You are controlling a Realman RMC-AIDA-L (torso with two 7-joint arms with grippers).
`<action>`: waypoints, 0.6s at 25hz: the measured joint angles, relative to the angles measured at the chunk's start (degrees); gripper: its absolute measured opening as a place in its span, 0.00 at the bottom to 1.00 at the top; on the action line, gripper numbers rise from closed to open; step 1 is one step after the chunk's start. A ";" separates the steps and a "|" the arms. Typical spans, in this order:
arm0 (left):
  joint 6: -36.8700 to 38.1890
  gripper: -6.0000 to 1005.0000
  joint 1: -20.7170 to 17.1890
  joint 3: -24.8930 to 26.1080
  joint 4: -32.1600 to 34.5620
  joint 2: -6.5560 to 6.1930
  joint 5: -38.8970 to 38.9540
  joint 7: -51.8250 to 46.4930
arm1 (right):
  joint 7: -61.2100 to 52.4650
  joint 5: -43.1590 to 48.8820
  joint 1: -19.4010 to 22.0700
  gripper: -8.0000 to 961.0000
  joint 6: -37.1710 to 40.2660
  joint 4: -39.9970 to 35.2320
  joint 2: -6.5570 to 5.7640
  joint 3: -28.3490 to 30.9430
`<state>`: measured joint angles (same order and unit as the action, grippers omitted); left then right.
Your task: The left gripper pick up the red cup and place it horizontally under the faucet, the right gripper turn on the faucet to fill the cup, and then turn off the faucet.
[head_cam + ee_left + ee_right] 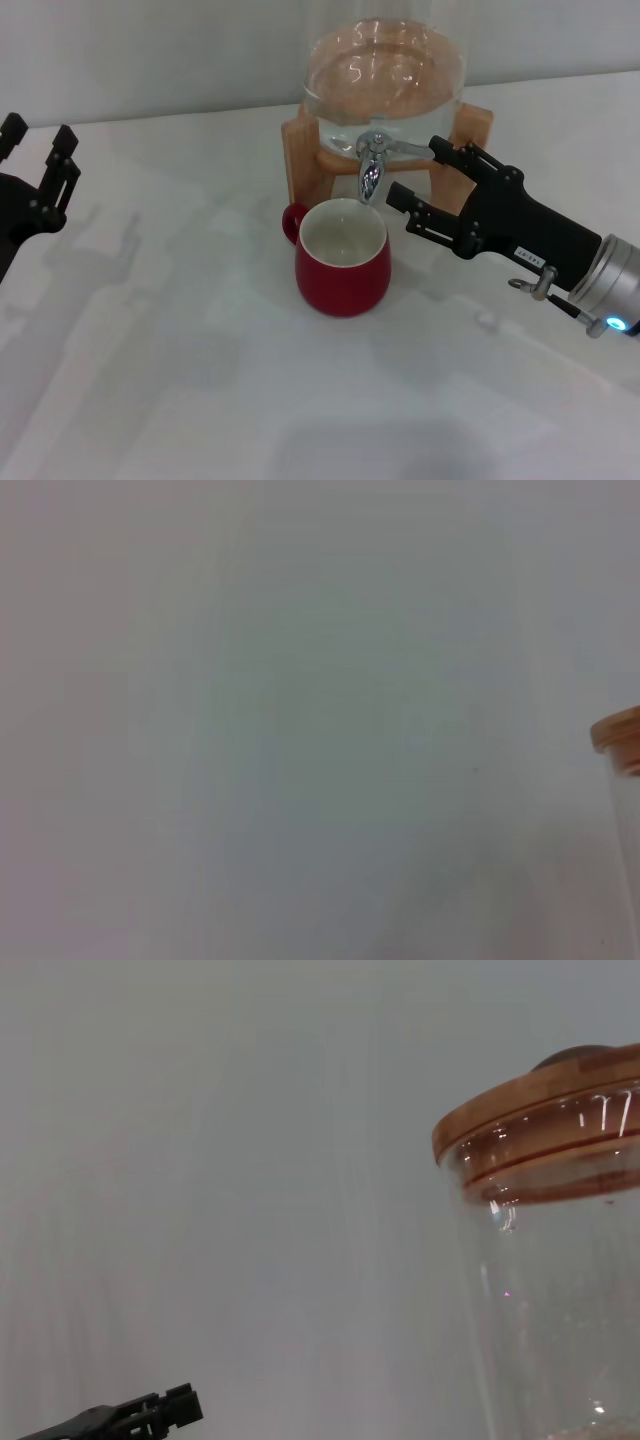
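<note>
With cup (342, 258) upright under faucet (374, 165) at centre, my right gripper (425, 187) spreads empty at lever; next, close and turn. Left gripper (40, 158) idles open, far left.

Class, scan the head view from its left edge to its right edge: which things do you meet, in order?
left gripper → red cup → right gripper. The faucet is left out: it sits directly above the cup.

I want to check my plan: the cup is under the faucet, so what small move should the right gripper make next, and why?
Probably close the right gripper on the faucet lever. It is open beside the lever, and the cup stands upright under the spout.
</note>
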<state>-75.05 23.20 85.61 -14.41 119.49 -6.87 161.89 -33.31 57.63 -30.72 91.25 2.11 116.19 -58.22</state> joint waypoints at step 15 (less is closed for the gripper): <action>0.63 0.52 0.17 0.00 0.00 0.04 -0.08 0.00 | -0.18 0.05 0.22 0.88 1.36 0.00 0.00 -0.35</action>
<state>-74.42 23.37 85.61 -14.41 119.53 -6.95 161.89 -33.49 57.69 -30.50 92.61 2.11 116.19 -58.57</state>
